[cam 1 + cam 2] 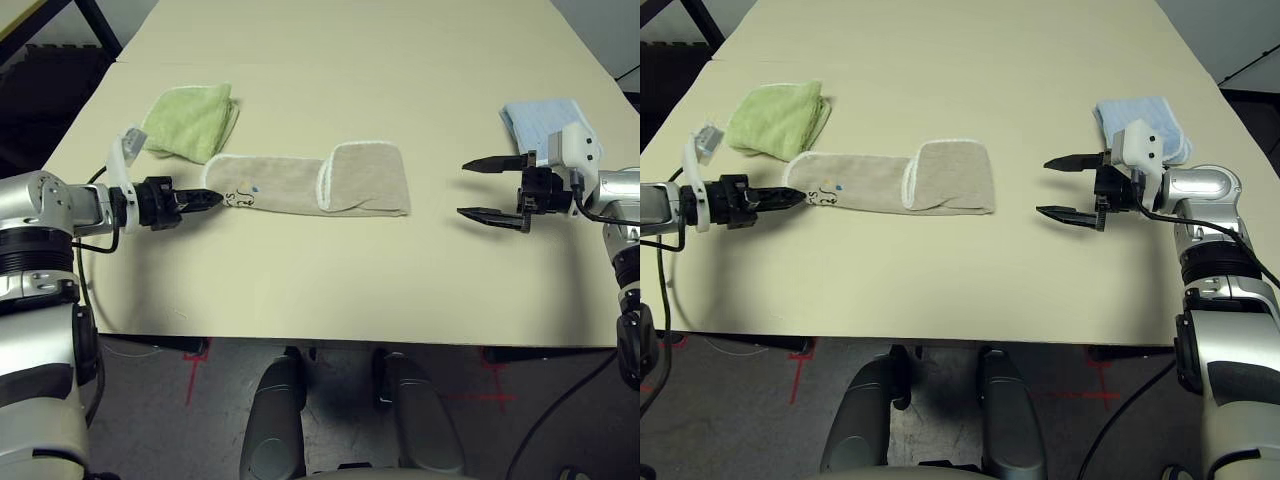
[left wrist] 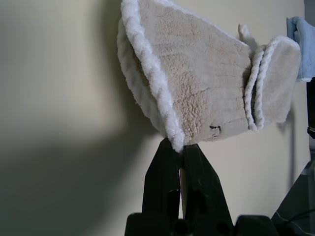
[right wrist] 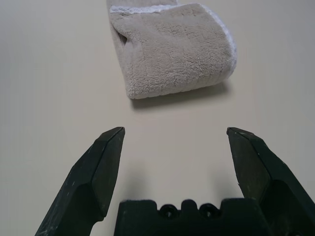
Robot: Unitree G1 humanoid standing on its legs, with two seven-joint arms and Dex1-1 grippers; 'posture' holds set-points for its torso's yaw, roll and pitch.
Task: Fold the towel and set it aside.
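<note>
The towel [image 1: 310,184] lies as a long strip, its right end already folded over. The left pincer [image 1: 212,198] pinches its left edge; the right pincer [image 1: 492,188] stands spread nearby. Further folding and setting aside appear to remain.

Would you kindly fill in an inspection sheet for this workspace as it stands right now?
Surface: cream table, bare apart from three cloths.
Job's things: beige towel lies as a long strip, its right end folded over.
Clutter: lime-green cloth beside the towel's left end; light-blue cloth at far right.
Grippers: left gripper shut on the towel's left-end white edging; right gripper open, apart from the towel's folded end.
Cables: black cables run along both arms.
Surroundings: grey floor with red tape marks; dark table frame at rear left.
</note>
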